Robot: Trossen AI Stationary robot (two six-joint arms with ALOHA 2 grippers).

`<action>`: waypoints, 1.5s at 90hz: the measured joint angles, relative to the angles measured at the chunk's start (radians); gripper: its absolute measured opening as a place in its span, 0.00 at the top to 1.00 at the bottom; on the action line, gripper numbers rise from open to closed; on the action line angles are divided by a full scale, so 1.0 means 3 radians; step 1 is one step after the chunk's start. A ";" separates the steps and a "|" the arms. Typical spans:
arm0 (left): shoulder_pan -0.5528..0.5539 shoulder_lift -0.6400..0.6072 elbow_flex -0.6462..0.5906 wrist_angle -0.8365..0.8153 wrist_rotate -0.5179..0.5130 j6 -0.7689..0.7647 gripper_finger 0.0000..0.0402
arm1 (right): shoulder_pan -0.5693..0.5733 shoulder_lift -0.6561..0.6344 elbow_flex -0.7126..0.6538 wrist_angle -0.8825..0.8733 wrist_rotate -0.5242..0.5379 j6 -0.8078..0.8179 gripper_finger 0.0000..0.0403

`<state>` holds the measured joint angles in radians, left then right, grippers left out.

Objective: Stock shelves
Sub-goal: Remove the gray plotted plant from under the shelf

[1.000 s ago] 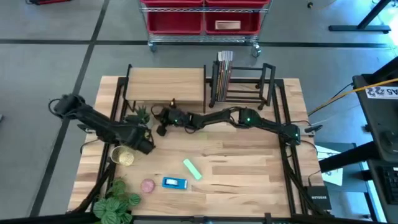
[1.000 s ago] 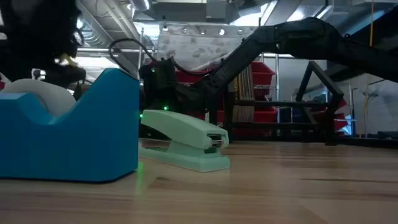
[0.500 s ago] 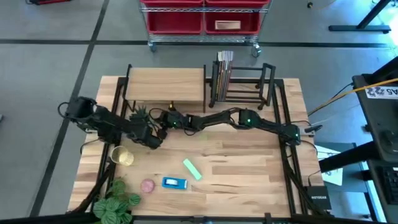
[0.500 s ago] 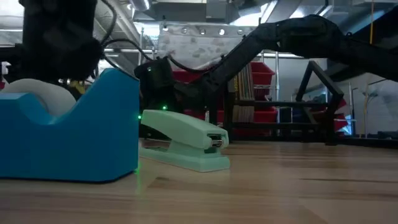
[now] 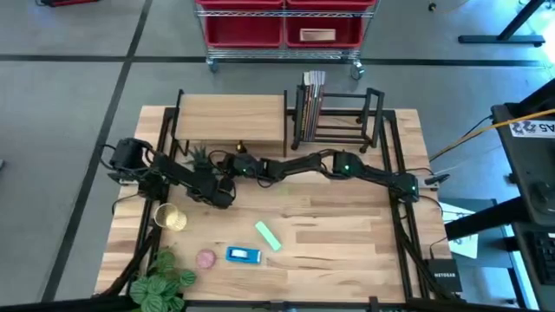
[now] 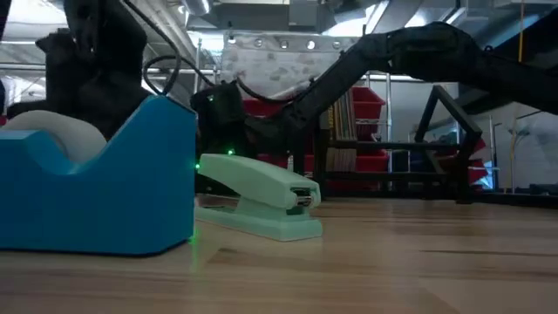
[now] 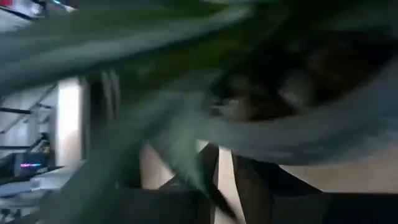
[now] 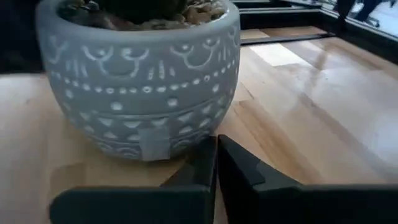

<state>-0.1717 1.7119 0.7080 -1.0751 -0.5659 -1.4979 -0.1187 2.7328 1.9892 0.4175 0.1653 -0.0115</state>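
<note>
- Leaves fill nearly all of the left wrist view, so we cannot make out the left claw (image 5: 218, 192) there; from the high view it sits close in front of the wood-topped shelf (image 5: 232, 117), and we cannot tell whether its fingers are spread or pressed together.
- Just beside the left claw, toward the shelf, a small plant (image 5: 194, 160) shows from above, half covered by the arm.
- We see the right claw (image 8: 216, 163) at the bottom of its own wrist view with its two dark fingers pressed together, no gap between them and nothing pinched.
- Directly ahead of the right claw stands a grey patterned pot (image 8: 140, 81); the fingertips reach close to its base, but we cannot tell if they touch it. The plant above the rim is cut off by the picture's edge.
- From above, the right claw (image 5: 232, 164) lies at the front edge of the wood-topped shelf, near the left claw.
- The black book rack (image 5: 336, 113) stands beyond the right arm, beside the shelf, with a few books (image 5: 312, 87) upright at one end.
- In the low view, a blue tape dispenser (image 6: 100, 179) and a green stapler (image 6: 257, 199) block the left part of the desk (image 6: 392, 262); both arms appear only as dark shapes behind them.
</note>
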 joint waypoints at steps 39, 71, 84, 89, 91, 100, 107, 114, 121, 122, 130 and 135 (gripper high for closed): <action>-0.0569 -0.0010 0.0010 0.0058 -0.0041 0.0136 1.00 | 0.0042 -0.0007 0.0017 -0.0023 -0.0208 -0.0435 1.00; -0.1056 -0.0013 0.0102 -0.0016 0.0011 -0.0018 1.00 | 0.0121 -0.0117 0.0021 -0.0649 -0.0324 -0.0521 1.00; -0.1188 -0.0013 0.0224 -0.0148 0.0016 -0.0049 1.00 | 0.0160 -0.0180 0.0017 -0.0875 -0.0333 -0.0569 1.00; -0.1228 -0.0014 0.0276 -0.0204 0.0015 -0.0065 1.00 | 0.0185 -0.0209 0.0013 -0.0964 -0.0308 -0.0593 1.00; -0.1244 -0.0014 0.0296 -0.0220 0.0016 -0.0069 1.00 | 0.0197 -0.0223 0.0012 -0.1003 -0.0295 -0.0601 1.00; -0.1320 -0.0014 0.0382 -0.0238 0.0018 -0.0040 1.00 | 0.0256 -0.0289 0.0009 -0.1181 -0.0234 -0.0649 1.00; -0.1382 -0.0014 0.0437 -0.0210 0.0031 -0.0017 1.00 | 0.0303 -0.0335 0.0006 -0.1337 -0.0194 -0.0677 1.00; -0.1454 -0.0014 0.0494 -0.0221 0.0032 -0.0020 1.00 | 0.0358 -0.0372 0.0008 -0.1488 -0.0119 -0.0719 1.00; -0.1521 -0.0014 0.0564 -0.0366 0.0095 -0.0282 1.00 | 0.0407 -0.0407 0.0009 -0.1660 0.0005 -0.0726 1.00; -0.1531 -0.0014 0.0579 -0.0406 0.0113 -0.0346 1.00 | 0.0413 -0.0412 0.0009 -0.1689 0.0020 -0.0726 1.00; -0.1602 -0.0014 0.0670 -0.0851 0.0323 -0.0865 1.00 | 0.0420 -0.0478 0.0008 -0.1898 0.0057 -0.0714 1.00; -0.1640 -0.0014 0.0683 -0.1077 0.0433 -0.1134 1.00 | 0.0413 -0.0515 0.0003 -0.1971 0.0023 -0.0726 1.00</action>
<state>-0.6637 1.7077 0.9131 -1.3982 -0.4360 -1.8381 0.0053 2.5784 1.9900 -0.1737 0.1721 -0.2294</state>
